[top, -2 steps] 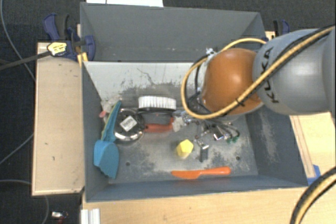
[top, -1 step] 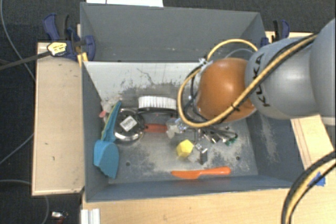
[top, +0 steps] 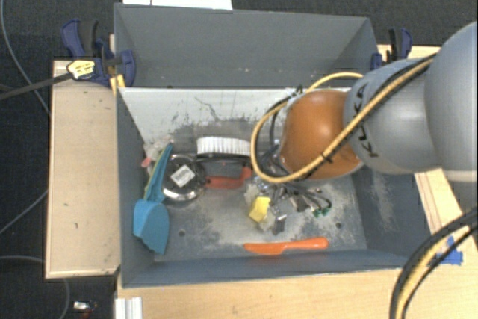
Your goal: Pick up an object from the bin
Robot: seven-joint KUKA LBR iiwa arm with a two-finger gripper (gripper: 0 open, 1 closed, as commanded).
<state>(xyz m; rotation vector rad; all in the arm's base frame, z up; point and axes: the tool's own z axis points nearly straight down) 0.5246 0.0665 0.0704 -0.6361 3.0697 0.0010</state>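
Note:
My gripper [top: 279, 216] hangs low over the bin floor, right of the middle, beneath the arm's orange cover. A small yellow block [top: 259, 209] lies right against its left side; whether it is gripped cannot be made out. Just in front of the gripper, along the bin's near wall, lies a flat orange stick [top: 287, 245]. A small dark piece with green tips [top: 319, 208] sits on the floor to the gripper's right.
On the left side a blue long-handled scoop [top: 153, 209] leans along the wall. Beside it lie a round silver and black disc [top: 181, 180], a red piece [top: 228, 178] and a white ribbed brush [top: 222, 146]. The arm covers the bin's right half.

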